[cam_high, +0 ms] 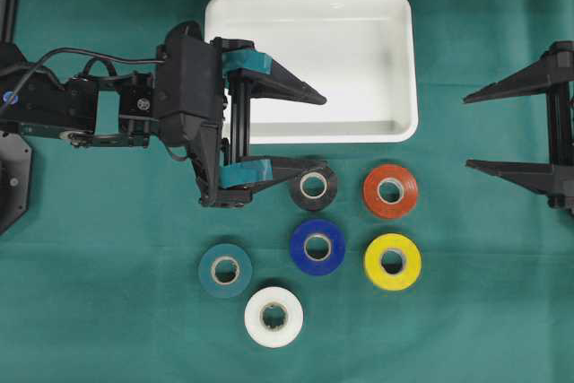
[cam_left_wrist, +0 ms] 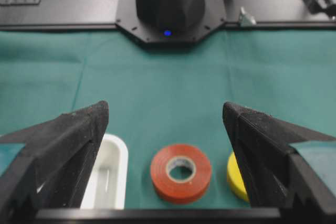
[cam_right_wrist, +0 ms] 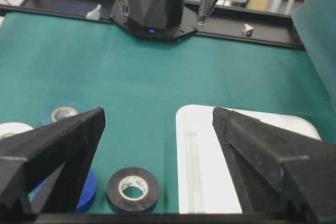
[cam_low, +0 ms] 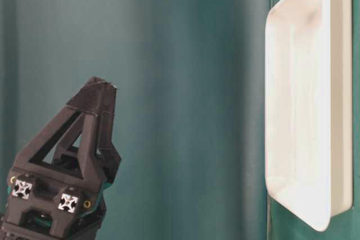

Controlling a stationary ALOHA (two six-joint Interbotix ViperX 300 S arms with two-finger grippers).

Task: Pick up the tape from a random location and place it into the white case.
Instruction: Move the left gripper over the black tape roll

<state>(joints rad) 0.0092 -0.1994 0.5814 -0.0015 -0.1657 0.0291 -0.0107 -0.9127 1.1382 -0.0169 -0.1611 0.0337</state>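
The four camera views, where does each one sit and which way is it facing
Overhead: looks straight down on the white case, six tape rolls, the open left end effector and right end effector.
Table-level: low and turned sideways, showing the white case and one end effector.
Left wrist: behind the left end effector, facing the opposite arm's base over the red tape.
Right wrist: behind the open right end effector, facing the left arm past the black tape.
Shared: both wrist views show the case.

Premises: robotics laboratory test station. Evidence: counter (cam_high: 108,311) covered in green cloth; two black robot arms facing each other, bases (cam_left_wrist: 170,3) fixed to black aluminium framing (cam_right_wrist: 252,30); green cloth backdrop (cam_low: 185,82) enclosing the station.
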